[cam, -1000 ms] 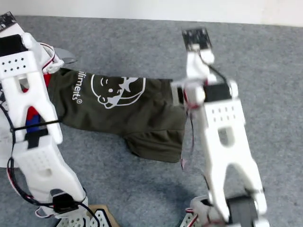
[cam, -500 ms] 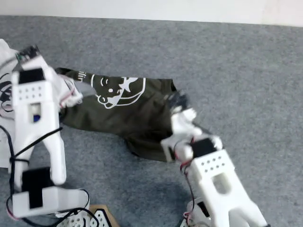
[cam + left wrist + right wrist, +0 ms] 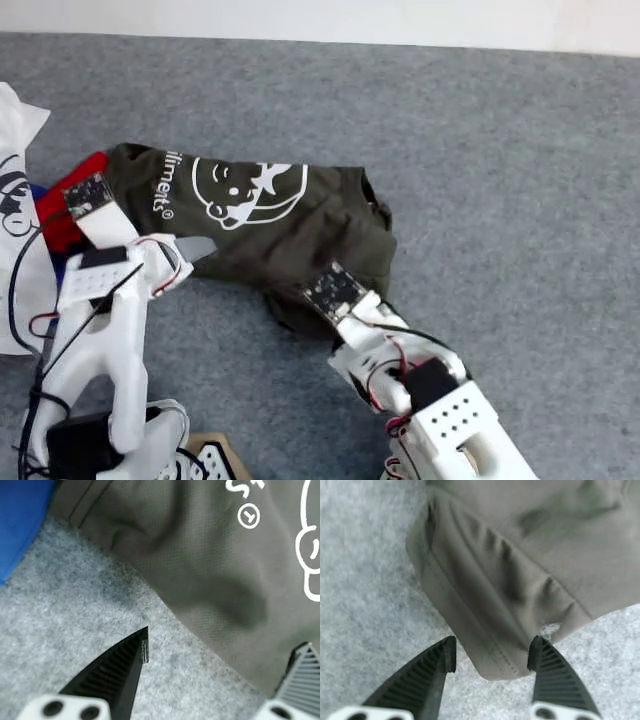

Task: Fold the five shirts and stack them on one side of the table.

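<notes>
While the olive shirt [image 3: 280, 225] lies spread print-up across the grey bench [image 3: 500, 150], the left arm's fingers [image 3: 120, 675] hang wide open at its near left edge, gripping nothing. The right arm's fingers [image 3: 435, 670], also open and empty, straddle the bunched sleeve [image 3: 485, 595] at the shirt's near edge. A red shirt [image 3: 60, 200], a blue shirt [image 3: 20, 520] and a white shirt [image 3: 15, 200] lie at the left.

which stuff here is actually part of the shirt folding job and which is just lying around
Job: olive shirt, left gripper, right gripper.
Lying about: red shirt, blue shirt, white shirt, tan board corner, grey table felt.
</notes>
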